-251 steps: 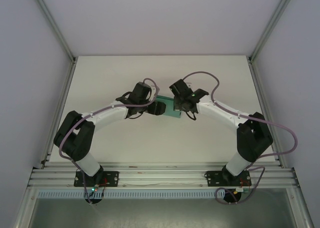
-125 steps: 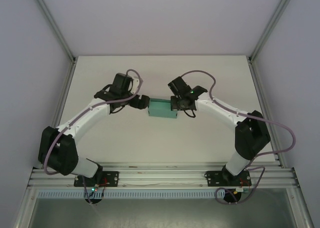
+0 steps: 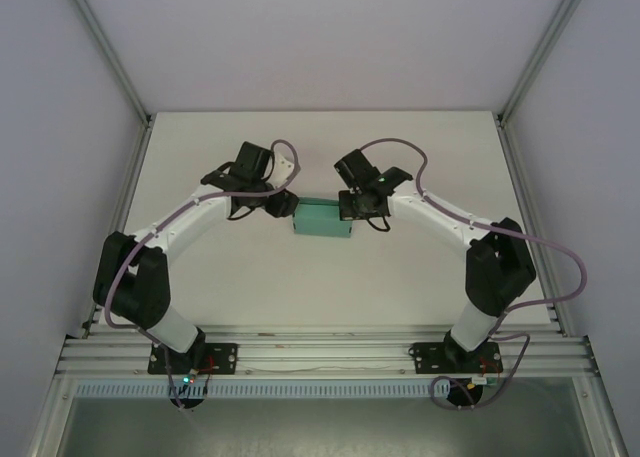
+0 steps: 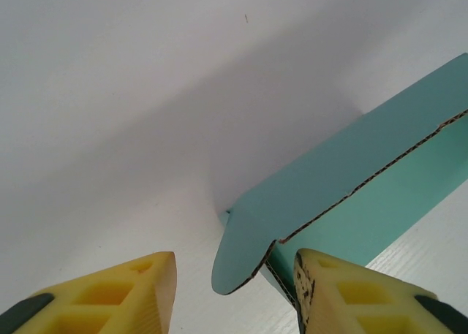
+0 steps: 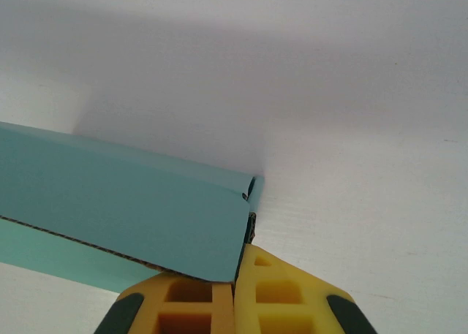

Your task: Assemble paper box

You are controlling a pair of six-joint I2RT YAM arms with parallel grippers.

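Teal paper box [image 3: 325, 220] lying in the middle of the table [image 3: 300, 287], a gripper at each end.
left gripper [image 3: 283, 206] at box's 9 o'clock end, fingers [image 4: 139, 283] apart, rounded flap [image 4: 238, 250] between them, not pinched. right gripper [image 3: 352, 209] at 3 o'clock end, fingers [image 5: 285, 290] pressed together, nipping a panel edge.

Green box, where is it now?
Top view: the paper box lies midway on the table, its right end pinched by the right gripper, the left gripper open at its left end.
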